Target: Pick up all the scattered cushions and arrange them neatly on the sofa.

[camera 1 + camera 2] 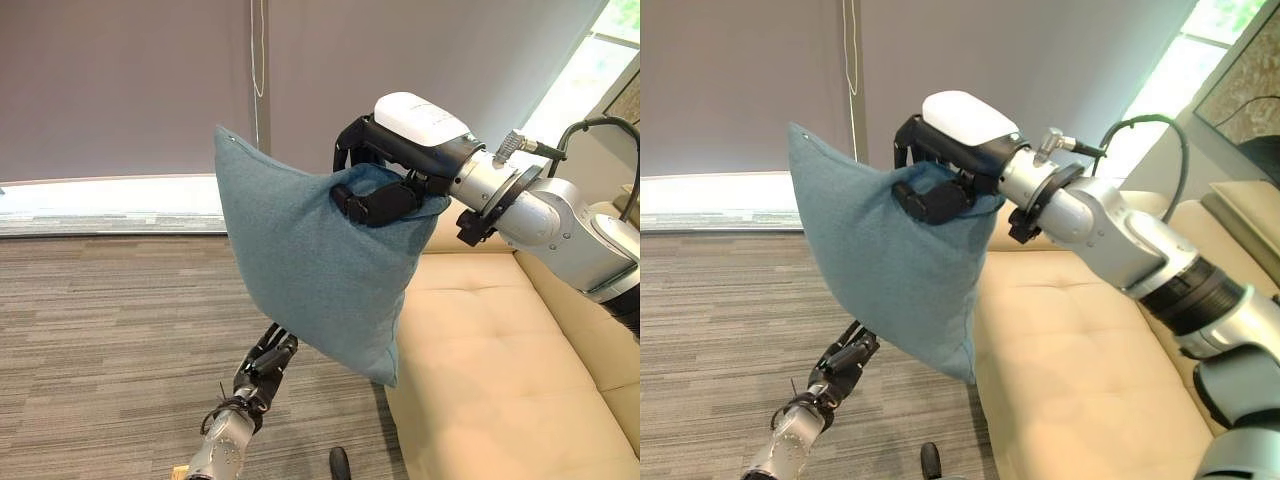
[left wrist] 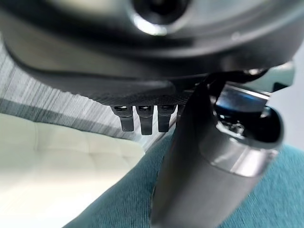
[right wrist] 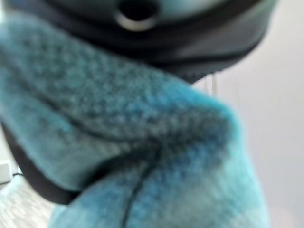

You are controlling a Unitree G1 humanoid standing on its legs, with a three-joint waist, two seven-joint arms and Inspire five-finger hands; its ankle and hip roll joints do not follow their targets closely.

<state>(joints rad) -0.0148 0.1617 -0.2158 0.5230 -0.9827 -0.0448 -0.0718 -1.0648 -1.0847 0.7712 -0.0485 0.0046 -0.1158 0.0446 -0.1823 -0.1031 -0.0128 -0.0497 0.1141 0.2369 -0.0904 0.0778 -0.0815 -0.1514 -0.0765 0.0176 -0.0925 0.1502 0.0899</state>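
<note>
In the left eye view the right hand [image 1: 385,195] sits in the upper middle of the frame, its dark fingers and thumb curled round one corner of a teal cushion [image 1: 305,255], pinching the fabric into a bunch. The cushion hangs tilted from that corner through the centre of the frame, clear of the grey carpet [image 1: 100,340], its lowest corner just over the near edge of the cream sofa [image 1: 480,370], which fills the lower right. At the bottom centre the left hand [image 1: 265,365] reaches up under the cushion; its fingers are visible at the fabric's lower edge, open and gripping nothing. The right eye view gives the same scene: the right hand [image 1: 940,190] clamped on the cushion's [image 1: 885,260] upper corner, the left hand [image 1: 845,365] low in the frame beneath it, the sofa [image 1: 1070,380] to the right. In the left wrist view the left hand's fingers [image 2: 142,118] stand straight in a short row at mid-frame, holding nothing, with teal cushion [image 2: 123,204] cloth along the lower edge and the sofa [image 2: 61,161] at lower left. In the right wrist view teal cushion [image 3: 142,156] fabric lies bunched against the camera.
</note>
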